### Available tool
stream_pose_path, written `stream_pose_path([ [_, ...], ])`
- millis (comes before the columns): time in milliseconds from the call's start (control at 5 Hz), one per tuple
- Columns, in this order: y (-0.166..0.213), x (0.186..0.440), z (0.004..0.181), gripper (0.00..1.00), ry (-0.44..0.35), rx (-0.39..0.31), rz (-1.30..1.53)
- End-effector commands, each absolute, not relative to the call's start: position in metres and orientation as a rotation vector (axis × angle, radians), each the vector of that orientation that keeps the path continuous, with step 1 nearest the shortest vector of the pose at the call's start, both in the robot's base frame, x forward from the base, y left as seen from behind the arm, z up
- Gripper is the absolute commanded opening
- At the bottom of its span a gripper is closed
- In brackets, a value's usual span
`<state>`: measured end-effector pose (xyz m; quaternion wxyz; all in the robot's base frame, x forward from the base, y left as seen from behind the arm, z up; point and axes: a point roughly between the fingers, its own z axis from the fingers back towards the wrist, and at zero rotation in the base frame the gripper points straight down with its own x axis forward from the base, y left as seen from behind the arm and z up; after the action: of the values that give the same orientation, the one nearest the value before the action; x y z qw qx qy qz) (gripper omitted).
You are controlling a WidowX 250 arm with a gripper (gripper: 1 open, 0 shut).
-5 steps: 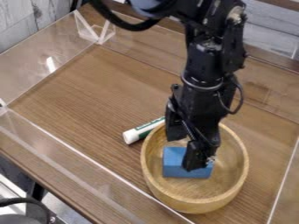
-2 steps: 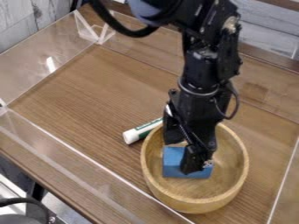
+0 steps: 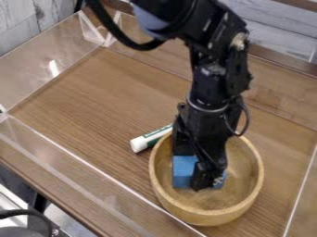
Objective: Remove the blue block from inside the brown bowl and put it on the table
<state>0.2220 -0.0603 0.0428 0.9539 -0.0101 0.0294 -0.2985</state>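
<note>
Blue block (image 3: 183, 170) lay inside the brown bowl (image 3: 247, 196), on the bowl's floor toward its left side, with only parts of its front face and top showing. Over and around it stood the claw (image 3: 198, 174), pointing straight down, its black fingers spread wide and reaching into the bowl on either side of the block. The fingers were close to the block, but the view did not settle whether they touched it; nothing showed the block lifted off the bowl's floor. The black arm (image 3: 218, 74) rose from the claw toward the top of the view and hid much of the bowl's middle. Just outside the bowl's left rim, a white marker with green on its body lay on the worktop (image 3: 99, 93), angled toward the arm. Clear acrylic walls (image 3: 37, 56) ran along the worktop's edges.
</note>
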Motion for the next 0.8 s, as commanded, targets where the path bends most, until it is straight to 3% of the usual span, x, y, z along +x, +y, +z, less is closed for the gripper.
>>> stream_pose_path([
  [0, -0.059, 0.229, 0.05, 0.0, 0.017, -0.016, -0.589],
  [600, -0.054, 0.227, 0.063, 0.0, 0.033, 0.001, -0.554],
])
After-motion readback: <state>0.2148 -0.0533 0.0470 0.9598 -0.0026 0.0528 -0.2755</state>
